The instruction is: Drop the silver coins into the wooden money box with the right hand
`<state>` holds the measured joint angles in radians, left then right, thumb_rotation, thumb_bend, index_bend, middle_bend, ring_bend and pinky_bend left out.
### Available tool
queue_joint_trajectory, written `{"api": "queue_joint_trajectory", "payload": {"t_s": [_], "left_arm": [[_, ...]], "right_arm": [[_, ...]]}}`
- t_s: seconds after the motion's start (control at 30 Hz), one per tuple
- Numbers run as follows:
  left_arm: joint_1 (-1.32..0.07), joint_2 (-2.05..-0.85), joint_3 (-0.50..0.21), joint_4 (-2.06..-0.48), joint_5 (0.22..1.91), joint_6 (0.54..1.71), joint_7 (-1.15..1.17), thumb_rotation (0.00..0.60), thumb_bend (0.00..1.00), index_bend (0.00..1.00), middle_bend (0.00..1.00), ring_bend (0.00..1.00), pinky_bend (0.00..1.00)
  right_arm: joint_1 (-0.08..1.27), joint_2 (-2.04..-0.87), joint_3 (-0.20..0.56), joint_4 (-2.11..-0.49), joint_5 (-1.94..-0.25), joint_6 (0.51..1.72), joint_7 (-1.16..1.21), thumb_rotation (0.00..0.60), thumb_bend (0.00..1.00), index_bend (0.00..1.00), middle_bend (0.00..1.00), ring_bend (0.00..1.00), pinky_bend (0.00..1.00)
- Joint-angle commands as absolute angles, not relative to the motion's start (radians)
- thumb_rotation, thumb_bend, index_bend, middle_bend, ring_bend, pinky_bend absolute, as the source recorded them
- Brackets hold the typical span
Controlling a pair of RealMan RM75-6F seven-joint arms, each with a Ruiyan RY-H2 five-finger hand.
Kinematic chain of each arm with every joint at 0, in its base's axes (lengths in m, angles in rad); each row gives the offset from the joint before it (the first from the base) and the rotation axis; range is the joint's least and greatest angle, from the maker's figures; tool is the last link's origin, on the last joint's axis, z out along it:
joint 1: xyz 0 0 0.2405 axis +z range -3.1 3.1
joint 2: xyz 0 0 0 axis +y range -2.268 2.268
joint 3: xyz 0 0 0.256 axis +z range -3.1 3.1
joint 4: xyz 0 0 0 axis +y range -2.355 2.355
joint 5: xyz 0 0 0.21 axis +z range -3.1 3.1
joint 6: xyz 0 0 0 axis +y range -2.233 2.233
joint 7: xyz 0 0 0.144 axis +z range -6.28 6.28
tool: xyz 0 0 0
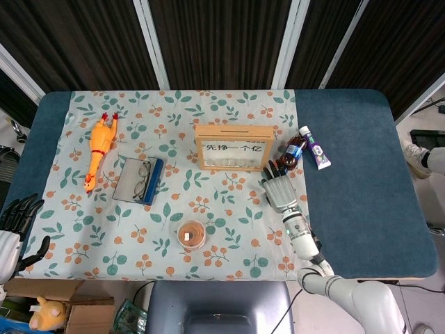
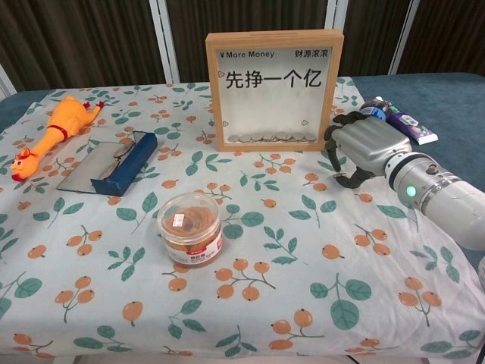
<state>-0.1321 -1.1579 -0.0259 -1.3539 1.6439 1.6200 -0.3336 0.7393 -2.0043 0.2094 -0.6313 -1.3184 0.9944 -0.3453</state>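
Observation:
The wooden money box (image 1: pixel 233 147) stands upright at the middle of the floral cloth, with a slot in its top edge. Through its clear front (image 2: pixel 273 89) a row of silver coins (image 2: pixel 264 138) lies along the bottom. No loose coins show on the cloth. My right hand (image 1: pixel 279 188) hovers palm down just right of the box's lower right corner. In the chest view the right hand (image 2: pixel 362 148) has its fingers curved downward and apart, with nothing visible in them. My left hand (image 1: pixel 15 221) hangs off the table's near left corner, fingers spread and empty.
A small dark bottle (image 1: pixel 294 153) and a toothpaste tube (image 1: pixel 315 148) lie just beyond the right hand. A round lidded jar (image 1: pixel 190 235) sits near the front edge. Glasses in a blue case (image 1: pixel 140 179) and a rubber chicken (image 1: pixel 99 150) lie at the left.

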Motion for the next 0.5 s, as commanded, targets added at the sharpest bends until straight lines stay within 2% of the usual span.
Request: {"api": "queue_joint_trajectory", "payload": {"t_s": [0.03,0.33,0.5], "left_arm": [[-0.132,-1.158,-0.026,-1.353,1.644,1.621,-0.333,0.6,0.45,0.0,0.0,0.0,0.0],[-0.132,-1.159,-0.028,-1.352,1.641,1.622,-0.334,0.6,0.45,0.0,0.0,0.0,0.0],[-0.131,-1.159,-0.028,-1.353,1.641,1.624,-0.331,0.6,0.45,0.0,0.0,0.0,0.0]], "right_arm": [[0.74,-2.005,0.209,-0.632,-1.319,0.994,-0.344,0.6,0.46,0.72,0.26,0.07,0.15],[0.742,-2.011,0.209,-0.624,-1.319,0.995,-0.341,0.6,0.53,0.73,0.26,0.08,0.15],[0.742,-2.012,0.205,-0.622,-1.322,0.994,-0.34,0.6,0.54,0.73,0.26,0.08,0.15]]}}
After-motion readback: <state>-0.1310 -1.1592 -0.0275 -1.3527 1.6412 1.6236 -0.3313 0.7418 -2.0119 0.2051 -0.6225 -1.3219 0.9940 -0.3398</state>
